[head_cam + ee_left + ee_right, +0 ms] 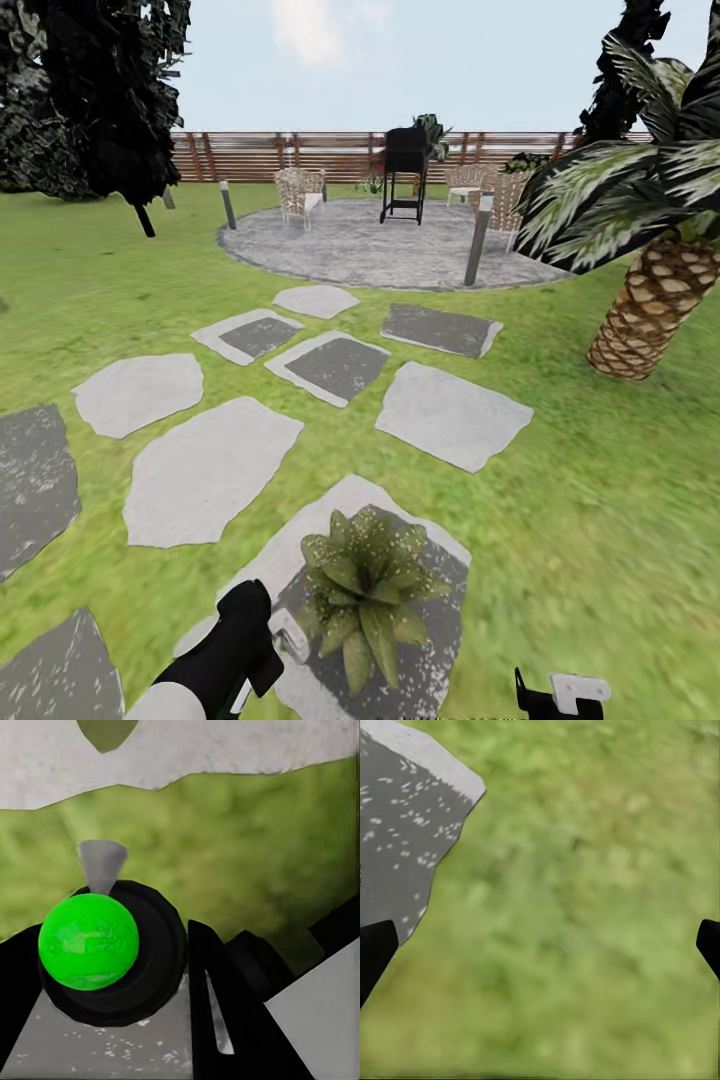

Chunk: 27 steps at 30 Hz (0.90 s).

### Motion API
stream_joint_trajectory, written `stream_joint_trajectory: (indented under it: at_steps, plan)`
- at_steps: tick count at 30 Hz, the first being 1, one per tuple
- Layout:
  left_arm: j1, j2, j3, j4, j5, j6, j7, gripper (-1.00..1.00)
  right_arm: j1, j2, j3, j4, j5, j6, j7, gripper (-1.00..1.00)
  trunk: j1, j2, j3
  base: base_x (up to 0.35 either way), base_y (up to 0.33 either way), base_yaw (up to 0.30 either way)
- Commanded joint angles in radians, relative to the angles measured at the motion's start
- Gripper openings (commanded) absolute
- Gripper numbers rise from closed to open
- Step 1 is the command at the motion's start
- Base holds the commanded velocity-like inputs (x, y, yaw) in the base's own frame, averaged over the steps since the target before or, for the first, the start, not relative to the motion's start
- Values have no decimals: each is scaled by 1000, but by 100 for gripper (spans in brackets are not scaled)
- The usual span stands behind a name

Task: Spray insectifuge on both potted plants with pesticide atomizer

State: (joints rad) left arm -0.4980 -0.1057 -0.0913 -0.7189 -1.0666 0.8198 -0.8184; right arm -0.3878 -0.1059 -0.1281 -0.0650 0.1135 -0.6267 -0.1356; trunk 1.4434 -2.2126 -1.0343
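black grill (404, 172), wicker chairs (300, 193), palm (650, 290)

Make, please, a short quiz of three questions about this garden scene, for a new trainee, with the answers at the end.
1. True or false: the potted plant stands on the lawn, off every stepping stone.
2. Which gripper holds the pesticide atomizer? A) left B) right C) neither
3. Fill the gap: the white specks of insectifuge lie on the plant's leaves and on the ___ under it.

Key
1. False. It stands on a grey stepping stone.
2. A. The left gripper is shut on it; the right gripper has its fingers spread over grass and holds nothing.
3. Stone.
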Motion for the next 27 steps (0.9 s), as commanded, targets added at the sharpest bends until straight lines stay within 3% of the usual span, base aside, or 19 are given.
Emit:
stream_joint_trajectory:
  at_steps: [1,7,14,20,24,25,27]
  plan:
    - [-1,-1,-1,-3,-10,2,-10,-100,0,0,-7,1,11,-2,-4,100,-1,0,-1,-222,-212,277]
    - [-1,-2,1,-7,-9,3,-10,-100,0,0,-7,1,11,-2,-4,100,-1,0,-1,-160,-216,251]
    - [-1,-2,2,-8,-9,3,-10,-100,0,0,-7,1,11,-2,-4,100,-1,0,-1,-7,-249,24]
    - [-14,0,-11,-1,-15,4,-24,-100,0,0,-7,1,11,-2,-4,100,-1,0,-1,0,-30,137]
    - [-34,13,-11,3,-19,5,-90,-100,0,0,-7,1,11,-2,-4,100,-1,0,-1,0,-1,47]
    - [-57,21,-13,4,-23,6,-153,-100,0,0,-7,1,11,-2,-4,100,-1,0,-1,0,0,6]
    - [-71,23,-13,4,-65,9,-201,-100,0,-1,-7,1,11,-2,-4,100,-1,0,-1,0,0,2]
